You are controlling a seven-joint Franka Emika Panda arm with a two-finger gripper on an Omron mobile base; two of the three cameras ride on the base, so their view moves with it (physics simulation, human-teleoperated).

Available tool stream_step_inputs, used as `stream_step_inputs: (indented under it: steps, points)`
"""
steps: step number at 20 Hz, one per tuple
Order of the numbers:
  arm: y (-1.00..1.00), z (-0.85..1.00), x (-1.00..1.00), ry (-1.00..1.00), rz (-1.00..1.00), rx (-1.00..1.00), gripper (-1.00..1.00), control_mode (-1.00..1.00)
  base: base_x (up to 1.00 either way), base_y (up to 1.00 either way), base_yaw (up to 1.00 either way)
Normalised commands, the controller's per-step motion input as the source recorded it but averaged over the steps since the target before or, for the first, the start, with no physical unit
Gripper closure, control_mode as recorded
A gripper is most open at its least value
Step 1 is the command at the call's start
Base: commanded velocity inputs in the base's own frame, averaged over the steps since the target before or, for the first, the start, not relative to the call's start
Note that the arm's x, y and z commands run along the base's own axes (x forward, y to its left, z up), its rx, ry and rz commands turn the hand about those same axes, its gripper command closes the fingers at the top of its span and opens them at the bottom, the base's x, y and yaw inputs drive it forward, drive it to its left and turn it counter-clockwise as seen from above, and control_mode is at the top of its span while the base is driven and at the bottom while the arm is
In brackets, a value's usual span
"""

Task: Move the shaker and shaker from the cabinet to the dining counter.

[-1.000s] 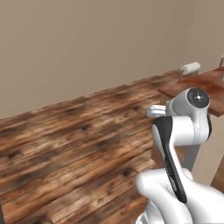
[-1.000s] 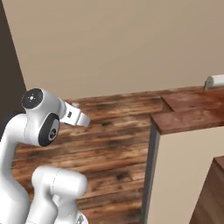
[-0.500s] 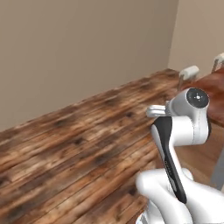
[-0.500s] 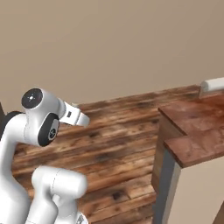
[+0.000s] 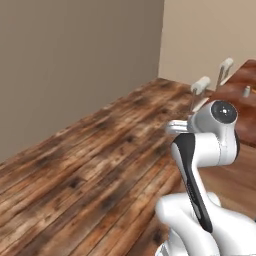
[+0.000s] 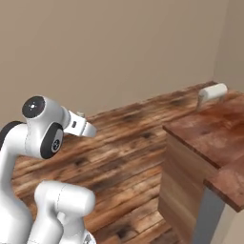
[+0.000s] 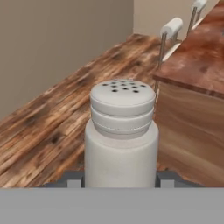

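Over the last second the whole picture has shifted in both base views, so it is my base that turned and drove, not the things that moved. The dining counter (image 6: 209, 133) now fills more of the right side of the right base view, and its reddish-brown worktop comes closer. In the hand view I see the shaker (image 7: 121, 131) standing upright between the jaws, which are clenched on its lower body; the grip looks the same as before. Behind it, a cream-cushioned stool (image 7: 171, 27) stands against the near edge of the counter. In the left base view a second small shaker (image 5: 246, 90) already stands on the worktop, far from the near edge. I judge that the carry is nearly finished: next I must bring the arm (image 5: 207, 145) over the worktop and set this shaker down, probably near the other one.
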Motion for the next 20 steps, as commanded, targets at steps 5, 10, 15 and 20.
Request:
stream_step_inputs:
  steps: [5, 10, 15, 20]
  points:
    - [0.00, 0.00, 0.00, 0.00, 0.00, 0.00, 1.00, 1.00, 0.62, 0.35, -0.47]
    - [0.00, 0.00, 0.00, 0.00, 0.00, 0.00, 1.00, 1.00, 0.61, 0.36, -0.46]
    - [0.00, 0.00, 0.00, 0.00, 0.00, 0.00, 1.00, 1.00, 0.59, 0.41, -0.43]
    - [0.00, 0.00, 0.00, 0.00, 0.00, 0.00, 1.00, 1.00, 0.58, 0.46, -0.40]
